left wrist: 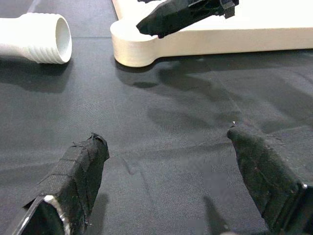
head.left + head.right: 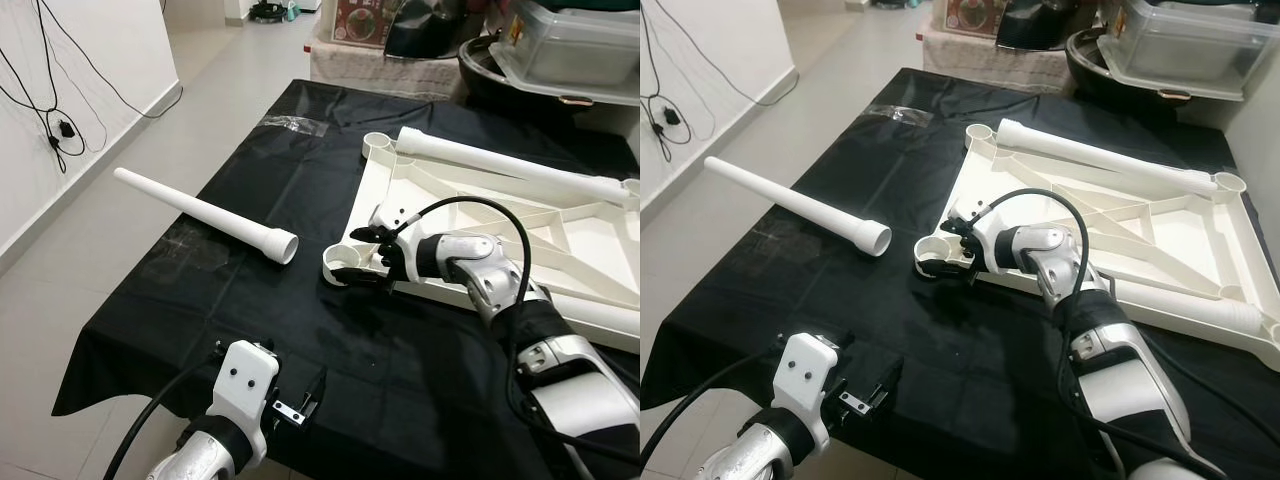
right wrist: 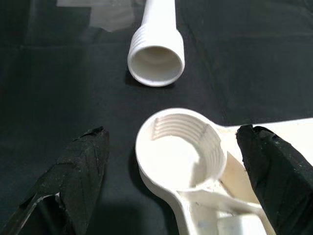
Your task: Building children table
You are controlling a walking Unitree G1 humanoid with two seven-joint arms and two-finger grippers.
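White plastic is lying all over the black-draped counter (image 2: 250, 330): the upturned tabletop (image 2: 1200, 250), with two legs (image 2: 520, 170) resting on it, and a loose leg (image 2: 205, 215) lying apart on the cloth. The right pincer (image 2: 368, 258) is hovering with fingers spread apart on either side of the near corner socket (image 3: 178, 149), whose threads are facing up between its fingertips (image 3: 80, 166). The loose leg's ribbed open end (image 3: 156, 58) is sitting just beyond that socket. The step in hand seems to be fitting this leg; next, it probably needs picking up and screwing upright into the socket. The right arm is reaching forward, elbow bent, wrist turned inward. The left pincer (image 1: 171, 171) is hanging low over bare cloth, fingers wide apart, short of both socket and leg.
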